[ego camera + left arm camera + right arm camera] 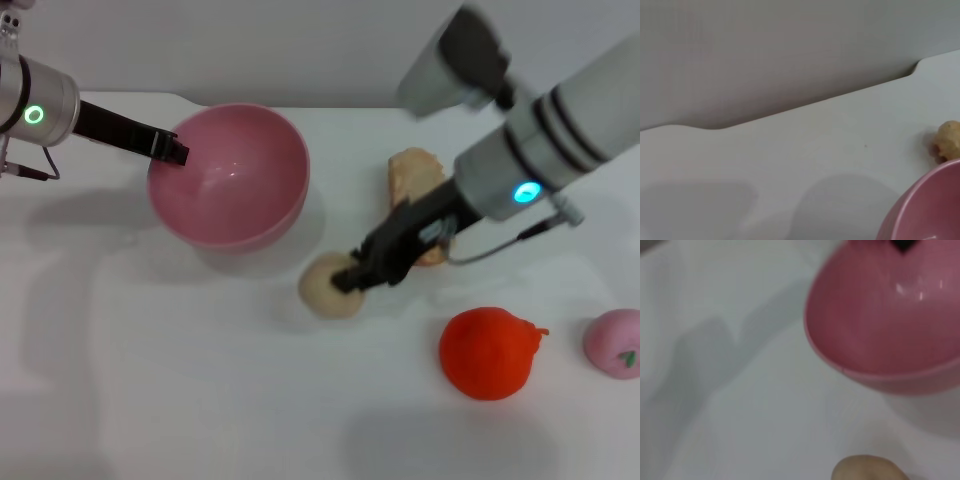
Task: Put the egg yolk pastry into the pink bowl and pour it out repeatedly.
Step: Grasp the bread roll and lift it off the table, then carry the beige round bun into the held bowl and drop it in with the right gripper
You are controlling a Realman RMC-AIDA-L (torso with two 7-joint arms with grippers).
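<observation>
We see the pink bowl (229, 177) tipped up on the white table (150, 380). The left gripper (170, 148) pinches the bowl's rim, one finger inside and one outside. The egg yolk pastry (327, 288) is held up over the table just beside the bowl, on the side near the orange fruit (487, 353). The right gripper (352, 277) is carrying the pastry in the air, its dark fingers touching it. The bread (414, 180) sits behind the right gripper. A pink fruit (614, 343) lies past the orange one.
</observation>
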